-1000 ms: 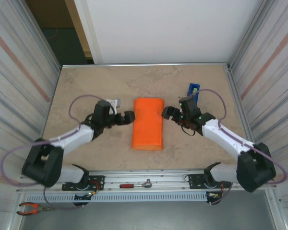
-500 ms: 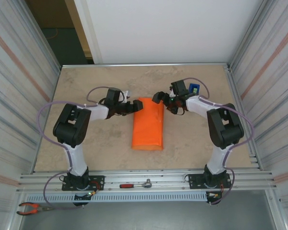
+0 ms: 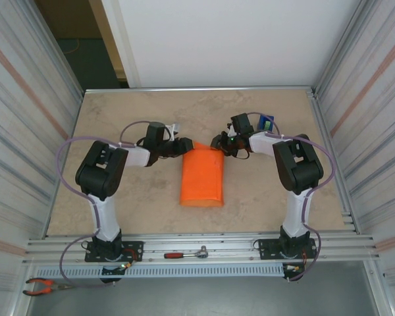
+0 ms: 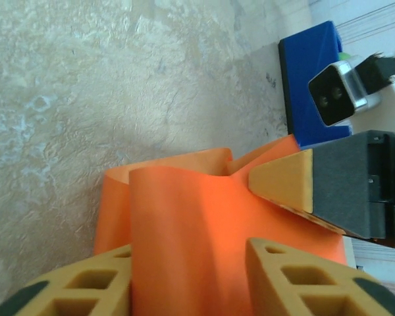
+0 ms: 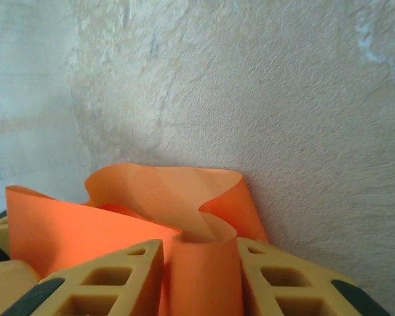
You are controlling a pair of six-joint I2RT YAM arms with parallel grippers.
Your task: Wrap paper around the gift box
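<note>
Hidden: whatever the plain bright orange paper (image 3: 201,176) wraps is covered on every side seen from above; its upper end is partly masked by the 2 grippers.
Cut off: in both wrist views the bottom edge crops the tan, hollow-celled fingers (image 4: 303,280), so only their tips show.
Hard to make out: where the paper's edges overlap; the small red-handled ratchet (image 3: 187,254) and red-handled pliers (image 3: 43,285) on the metal rails at the bottom of the top view.
Paper, place: centre of the top view, lying flat on the beige marbled tabletop (image 3: 131,197); a long rounded bundle running up and down the frame.
Paper, look: smooth and glossy along the body; at the upper end it stands up in loose curled loops and a pointed corner, open like a tube mouth in the right wrist view.
Left gripper (image 3: 184,146): at the bundle's upper left corner; jaws narrowed onto a raised fold of paper (image 4: 191,237) that fills the gap between them.
Right gripper (image 3: 218,141): at the upper right corner; jaws narrowed onto a strip of paper (image 5: 204,276) pinched between them; 1 of its tan fingers (image 4: 283,181) presses the paper in the left wrist view.
Nearby: a narrow blue plastic tape dispenser (image 3: 266,123) just right of the right gripper, apart from the paper.
</note>
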